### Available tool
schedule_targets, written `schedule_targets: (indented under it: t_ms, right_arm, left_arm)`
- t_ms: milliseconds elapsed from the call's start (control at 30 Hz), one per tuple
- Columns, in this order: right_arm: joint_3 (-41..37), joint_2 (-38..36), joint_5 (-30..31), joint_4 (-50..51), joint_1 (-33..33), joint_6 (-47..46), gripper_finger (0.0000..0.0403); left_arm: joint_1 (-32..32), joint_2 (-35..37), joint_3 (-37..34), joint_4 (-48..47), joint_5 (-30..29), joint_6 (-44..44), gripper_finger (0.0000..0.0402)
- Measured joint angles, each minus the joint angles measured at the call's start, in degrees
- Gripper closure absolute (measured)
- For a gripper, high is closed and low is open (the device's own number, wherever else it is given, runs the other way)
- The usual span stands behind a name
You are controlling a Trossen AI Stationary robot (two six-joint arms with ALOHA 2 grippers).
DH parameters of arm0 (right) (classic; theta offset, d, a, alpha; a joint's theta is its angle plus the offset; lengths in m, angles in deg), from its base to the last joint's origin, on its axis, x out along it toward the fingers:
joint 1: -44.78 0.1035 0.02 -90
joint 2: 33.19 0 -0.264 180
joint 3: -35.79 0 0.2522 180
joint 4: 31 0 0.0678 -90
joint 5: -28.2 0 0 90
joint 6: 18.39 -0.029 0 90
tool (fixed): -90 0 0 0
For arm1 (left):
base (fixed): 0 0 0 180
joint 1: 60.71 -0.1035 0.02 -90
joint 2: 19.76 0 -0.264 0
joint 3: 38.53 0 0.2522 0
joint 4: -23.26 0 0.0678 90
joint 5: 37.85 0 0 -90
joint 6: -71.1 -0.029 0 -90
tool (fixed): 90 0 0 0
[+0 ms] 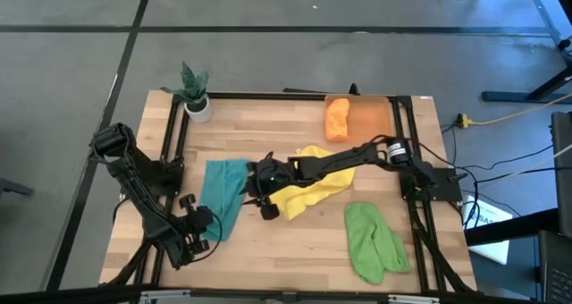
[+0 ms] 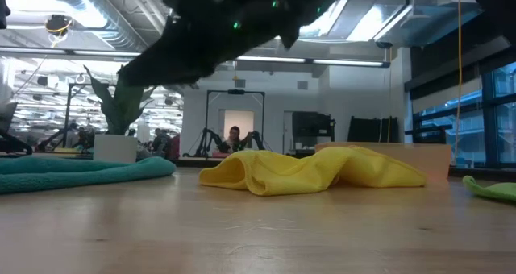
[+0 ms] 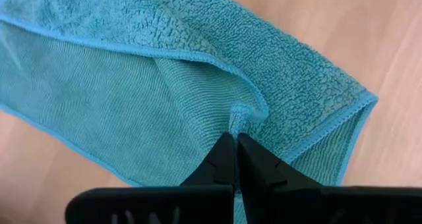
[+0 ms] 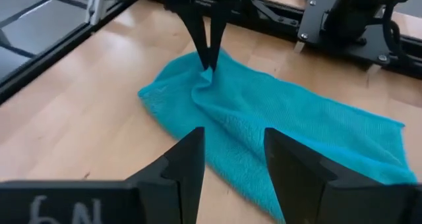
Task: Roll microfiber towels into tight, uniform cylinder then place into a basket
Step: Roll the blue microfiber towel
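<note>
left hand pinching teal towel

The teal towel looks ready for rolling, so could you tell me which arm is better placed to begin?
Probably the left. The left gripper is already shut on a fold of the teal towel near its end. The right gripper hangs open just above the towel's other part, holding nothing, so it could assist.

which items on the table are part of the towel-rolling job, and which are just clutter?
Job items:
- teal towel, pinched by the shut left gripper; open right gripper above it
- yellow towel
- orange towel
- green towel
- orange basket

Lying about:
- potted plant
</note>
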Motion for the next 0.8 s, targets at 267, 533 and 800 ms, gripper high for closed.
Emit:
schedule_targets:
  t_ms: [267, 533, 800]
  right_arm:
    - [2.9, 5.6, 0.0, -4.3, -0.9, -1.7, 0.0246]
    - [10.5, 12.4, -0.2, -2.4, -1.9, -3.4, 0.0246]
    - [15.8, 16.7, -3.2, 5.0, -2.3, -3.1, 0.0246]
  left_arm:
    - [0.0, 0.0, 0.0, 0.0, 0.6, 0.4, 0.0401]
    - [0.0, 0.0, 0.0, 0.0, 0.7, 1.6, 0.0402]
    - [0.0, 0.0, 0.0, 0.1, 4.2, 2.8, 0.0402]
